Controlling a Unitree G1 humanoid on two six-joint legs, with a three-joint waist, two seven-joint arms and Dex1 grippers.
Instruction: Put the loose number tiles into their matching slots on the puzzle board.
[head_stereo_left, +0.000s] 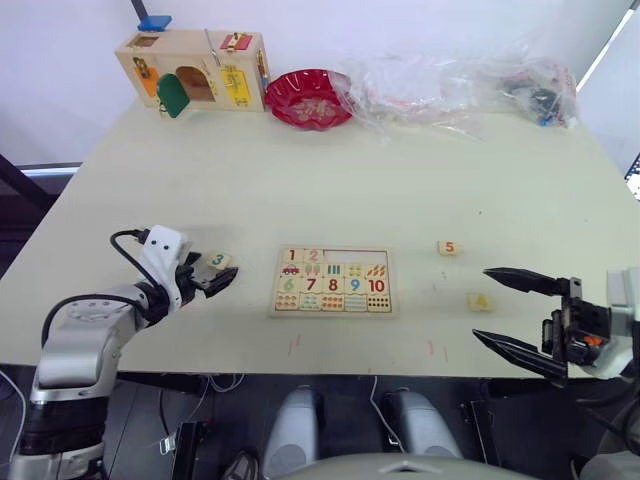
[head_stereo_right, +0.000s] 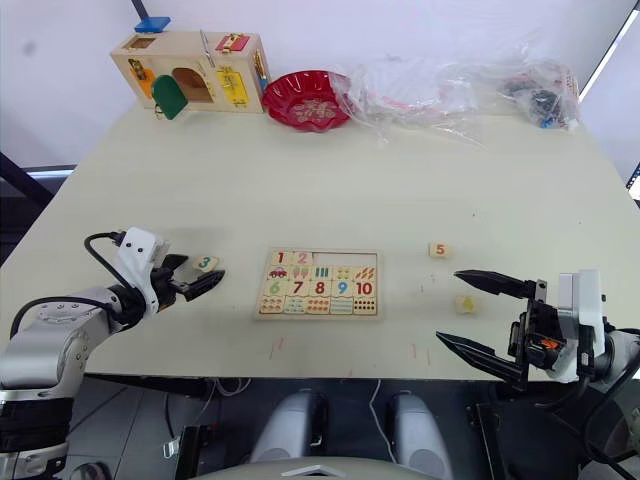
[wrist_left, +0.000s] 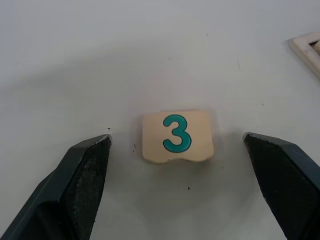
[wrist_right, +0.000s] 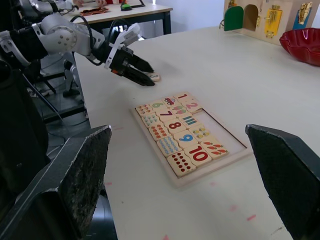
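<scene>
One tile, no. 3 (wrist_left: 177, 136), flat, digit upright btwn left gripper (wrist_left: 177, 150) fingers.

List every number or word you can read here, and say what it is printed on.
"3": loose tile on the table, between the open jaws of the left gripper.
"5": loose tile.
"4", faint: loose tile.
"1", "2", "6", "7", "8", "9", "10": puzzle board.
No words can be read.

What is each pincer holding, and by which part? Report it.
Nothing is held. The left pincer is open, its fingers on either side of the 3 tile without touching it. The right pincer is open and empty near the 4 tile.
</scene>
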